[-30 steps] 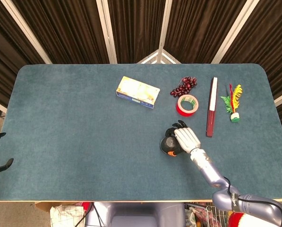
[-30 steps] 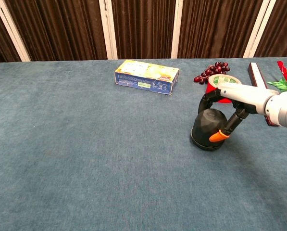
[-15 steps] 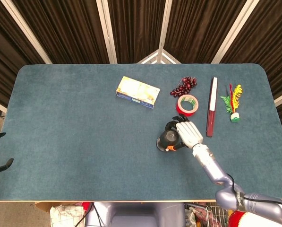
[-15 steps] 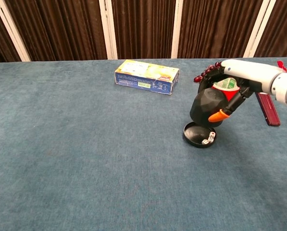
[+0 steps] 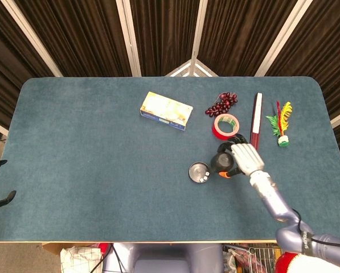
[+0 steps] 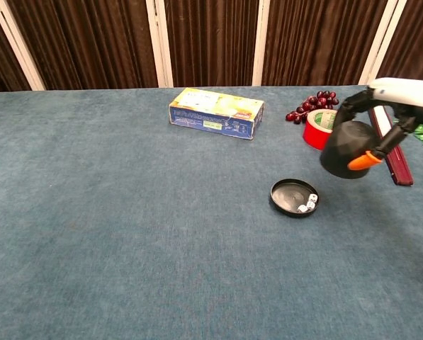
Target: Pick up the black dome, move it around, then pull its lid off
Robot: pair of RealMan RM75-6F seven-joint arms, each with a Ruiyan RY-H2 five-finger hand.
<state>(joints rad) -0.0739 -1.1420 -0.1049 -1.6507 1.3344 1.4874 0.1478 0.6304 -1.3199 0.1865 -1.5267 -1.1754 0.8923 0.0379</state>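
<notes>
The right hand (image 6: pixel 381 120) holds the black dome (image 6: pixel 346 150) clamped in its fingers above the bench (image 6: pixel 126 234), apart from the base (image 6: pixel 294 197) with dice.

Sitting on the bench (image 5: pixel 90 148): one yellow box (image 5: pixel 166 111), one grape bunch (image 5: pixel 221 104), one red tape roll (image 5: pixel 225 125), one feathered shuttlecock (image 5: pixel 281 123), one dark red stick (image 5: pixel 255 128), one round base (image 6: pixel 294 196) carrying two dice (image 6: pixel 307 205).
</notes>
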